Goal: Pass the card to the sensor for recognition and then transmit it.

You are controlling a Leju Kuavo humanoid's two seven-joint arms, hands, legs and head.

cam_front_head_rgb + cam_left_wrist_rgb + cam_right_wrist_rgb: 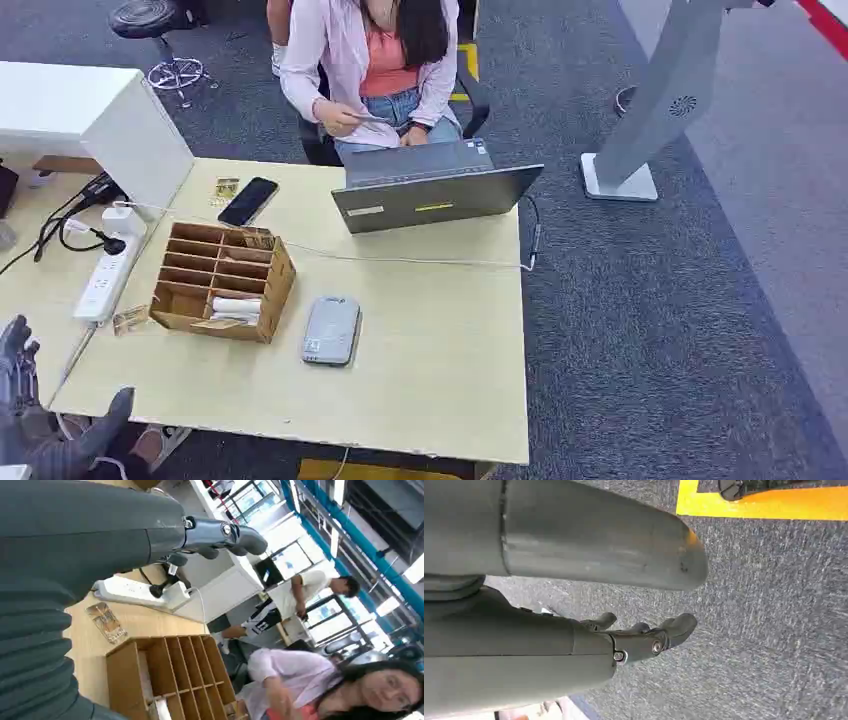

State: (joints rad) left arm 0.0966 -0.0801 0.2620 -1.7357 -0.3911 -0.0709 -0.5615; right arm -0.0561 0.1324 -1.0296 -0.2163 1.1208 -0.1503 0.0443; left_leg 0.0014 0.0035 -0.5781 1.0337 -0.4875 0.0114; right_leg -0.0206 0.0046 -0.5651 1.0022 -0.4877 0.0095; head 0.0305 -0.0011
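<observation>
Head view shows the pale wooden worktop (430, 350) on grey carpet, with a person (372, 60) in a pink shirt seated at its far side behind an open laptop (432, 190); a white box (140, 140) stands at the far left corner; a wooden divided organiser (222, 282) sits left of centre, with white cards lying in one near compartment; a white power strip (108, 275) lies left of it; the grey sensor (331, 330) lies flat just right of the organiser, apart from it; a black phone (248, 201) lies beyond the organiser; a card (372, 118) is held in the person's hand above the laptop's far edge; a small wrapped packet (130, 320) lies by the organiser's near left corner; the left robot hand (40, 420) hangs off the worktop's near left corner, fingers spread and holding nothing; the right robot hand (644, 632), seen in the right wrist view, hangs over carpet with fingers slightly curled and apart, holding nothing.
</observation>
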